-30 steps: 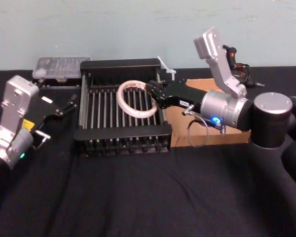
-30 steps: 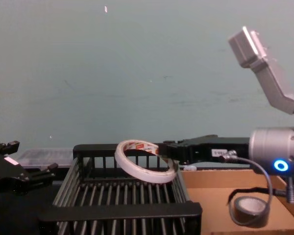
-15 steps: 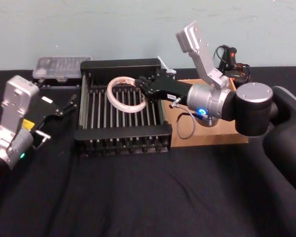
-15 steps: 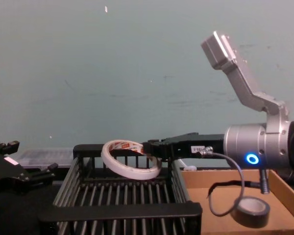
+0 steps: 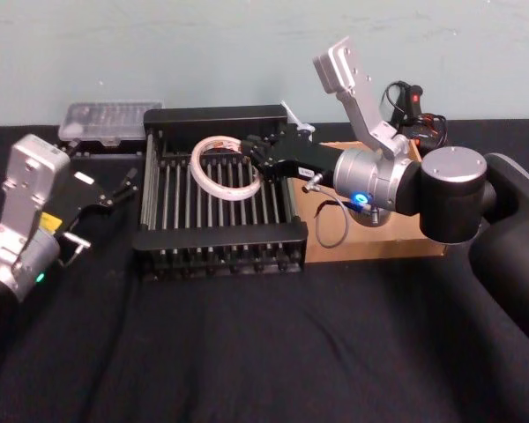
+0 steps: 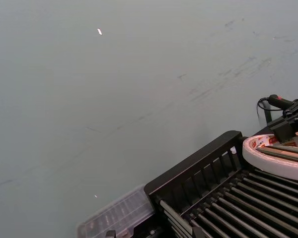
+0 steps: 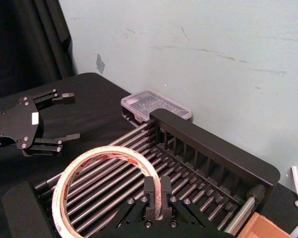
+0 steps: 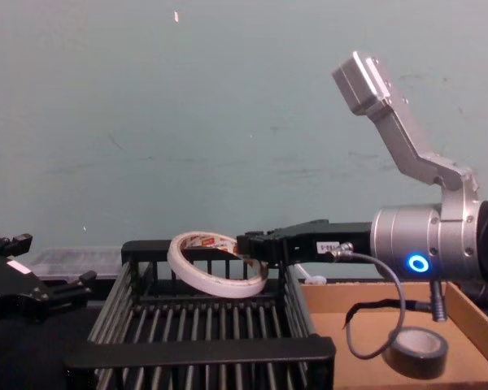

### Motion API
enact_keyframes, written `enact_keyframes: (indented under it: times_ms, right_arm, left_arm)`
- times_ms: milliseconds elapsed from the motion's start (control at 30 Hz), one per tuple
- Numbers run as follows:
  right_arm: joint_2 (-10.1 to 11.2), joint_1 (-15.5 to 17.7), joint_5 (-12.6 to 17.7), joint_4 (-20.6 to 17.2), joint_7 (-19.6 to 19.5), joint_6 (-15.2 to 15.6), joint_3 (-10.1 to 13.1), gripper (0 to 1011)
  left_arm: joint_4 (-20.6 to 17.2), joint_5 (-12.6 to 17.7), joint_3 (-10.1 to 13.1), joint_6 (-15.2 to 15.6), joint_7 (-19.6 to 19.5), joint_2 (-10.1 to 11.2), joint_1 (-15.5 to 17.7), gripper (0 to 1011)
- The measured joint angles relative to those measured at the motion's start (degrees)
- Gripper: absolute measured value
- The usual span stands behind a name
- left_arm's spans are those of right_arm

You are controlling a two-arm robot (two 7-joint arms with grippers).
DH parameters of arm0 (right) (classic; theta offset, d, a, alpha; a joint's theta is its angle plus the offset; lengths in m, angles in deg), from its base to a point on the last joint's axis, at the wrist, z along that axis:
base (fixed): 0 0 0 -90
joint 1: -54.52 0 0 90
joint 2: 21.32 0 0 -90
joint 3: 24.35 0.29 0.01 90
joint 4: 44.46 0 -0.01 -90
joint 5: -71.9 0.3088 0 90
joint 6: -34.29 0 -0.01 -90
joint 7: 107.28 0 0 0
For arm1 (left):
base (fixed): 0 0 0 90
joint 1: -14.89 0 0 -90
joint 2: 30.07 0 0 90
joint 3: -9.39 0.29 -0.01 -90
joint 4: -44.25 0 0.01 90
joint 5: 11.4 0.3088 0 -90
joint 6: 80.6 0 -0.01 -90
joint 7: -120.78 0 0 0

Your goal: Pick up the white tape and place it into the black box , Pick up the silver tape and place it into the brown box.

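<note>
The right gripper (image 5: 254,152) pinches the white tape (image 5: 224,169) by its 3 o'clock wall, held over the black box (image 5: 217,234). It's probably light and stiff, so a rim pinch suits. The left gripper (image 5: 115,191) sits spread at 9 o'clock.

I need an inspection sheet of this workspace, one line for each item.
Surface: black cloth.
White tape: held above the black box, at rim height.
Silver tape: lying in the brown box.
Clutter: clear plastic case by the black box's back-left corner.
Right end effector: shut on the white tape.
Left end effector: open, parked left of the black box.
Cables: grey loop under the right wrist.
Surroundings: pale green wall.
</note>
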Motion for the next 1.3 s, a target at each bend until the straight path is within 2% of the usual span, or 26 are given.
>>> enact_keyframes:
  times_ms: [100,267,300,367,400,600,633,733,767,833,867,900,1033,1100,1300]
  right_arm:
    - [0.0,0.0,0.1,-0.1,0.0,0.0,0.0,99]
    - [0.1,0.1,0.1,-0.2,-0.1,0.1,0.0,233]
    - [0.1,0.1,0.1,-0.2,-0.1,0.1,0.0,293]
    - [0.1,0.1,0.1,-0.2,-0.1,0.1,0.1,332]
    - [0.1,0.1,0.1,-0.2,-0.1,0.1,0.1,388]
    - [0.1,0.1,0.2,-0.3,-0.1,0.1,0.1,548]
    - [0.1,0.2,0.2,-0.3,-0.1,0.1,0.1,611]
    - [0.1,0.2,0.2,-0.3,-0.1,0.1,0.1,670]
    - [0.1,0.2,0.2,-0.3,-0.1,0.1,0.1,729]
    - [0.2,0.2,0.2,-0.3,-0.1,0.1,0.1,759]
    - [0.2,0.2,0.2,-0.3,-0.1,0.1,0.1,823]
    - [0.2,0.2,0.2,-0.3,-0.1,0.1,0.1,823]
    - [0.2,0.2,0.2,-0.3,-0.1,0.1,0.1,957]
    - [0.2,0.2,0.2,-0.3,-0.1,0.1,0.1,998]
    - [0.7,1.2,0.7,-1.7,-0.1,0.4,1.1,1002]
  left_arm:
    - [0.0,0.0,0.0,0.0,0.0,0.0,0.0,1001]
    - [0.0,0.0,0.0,0.0,0.0,0.0,0.0,1001]
    - [0.0,0.0,0.0,0.0,0.0,0.0,0.0,1001]
    - [0.0,0.0,0.0,0.0,0.0,0.0,0.0,1001]
    - [0.0,0.0,0.0,0.0,0.0,0.0,0.0,1001]
    - [0.0,0.0,0.0,0.0,0.0,0.0,0.0,1001]
    - [0.0,0.0,0.0,0.0,0.0,0.0,0.0,1001]
    - [0.0,0.0,0.0,0.0,0.0,0.0,0.0,1001]
    - [0.0,0.0,0.0,0.0,0.0,0.0,0.0,1001]
    - [0.0,0.0,0.0,0.0,0.0,0.0,0.0,1001]
    - [0.0,0.0,0.0,0.0,0.0,0.0,0.0,1001]
    - [0.0,0.0,0.0,0.0,0.0,0.0,0.0,1001]
    - [0.0,0.0,0.0,0.0,0.0,0.0,0.0,1001]
    - [0.0,0.0,0.0,0.0,0.0,0.0,0.0,1001]
    - [0.0,0.0,0.0,0.0,0.0,0.0,0.0,1001]
